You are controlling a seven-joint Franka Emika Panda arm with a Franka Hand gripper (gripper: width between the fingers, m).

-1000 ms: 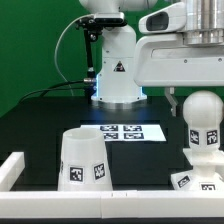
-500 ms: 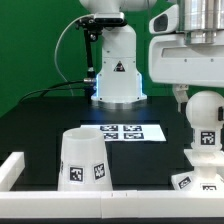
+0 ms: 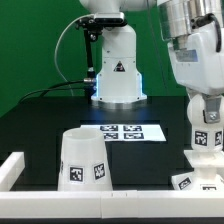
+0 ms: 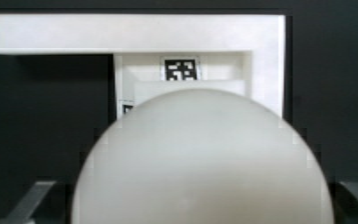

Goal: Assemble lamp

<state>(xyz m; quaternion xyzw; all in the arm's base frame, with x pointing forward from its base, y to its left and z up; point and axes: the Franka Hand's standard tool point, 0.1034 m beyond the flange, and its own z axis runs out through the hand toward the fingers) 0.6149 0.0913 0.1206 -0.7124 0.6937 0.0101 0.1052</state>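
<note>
The round white bulb (image 3: 206, 128) stands upright on its tagged neck on the angular base (image 3: 192, 176) at the exterior view's right front. My gripper (image 3: 207, 112) has come down over the bulb's top. Its fingers (image 3: 190, 105) stand on either side of the bulb. In the wrist view the bulb (image 4: 194, 160) fills the space between the dark fingertips (image 4: 30, 200), with the fingertips against it at each side, so the gripper (image 4: 190, 205) reads as closed on it. The base (image 4: 140, 35) lies beyond the bulb. The cone-shaped shade (image 3: 83, 160) stands alone at the front left.
The marker board (image 3: 122, 131) lies mid-table in front of the white robot pedestal (image 3: 115, 70). A low white wall (image 3: 12, 170) runs along the front and the left front corner. Black table surface lies between the shade and the bulb.
My gripper has turned in place over the bulb's top. The bulb has turned with it; the base and shade have not moved.
</note>
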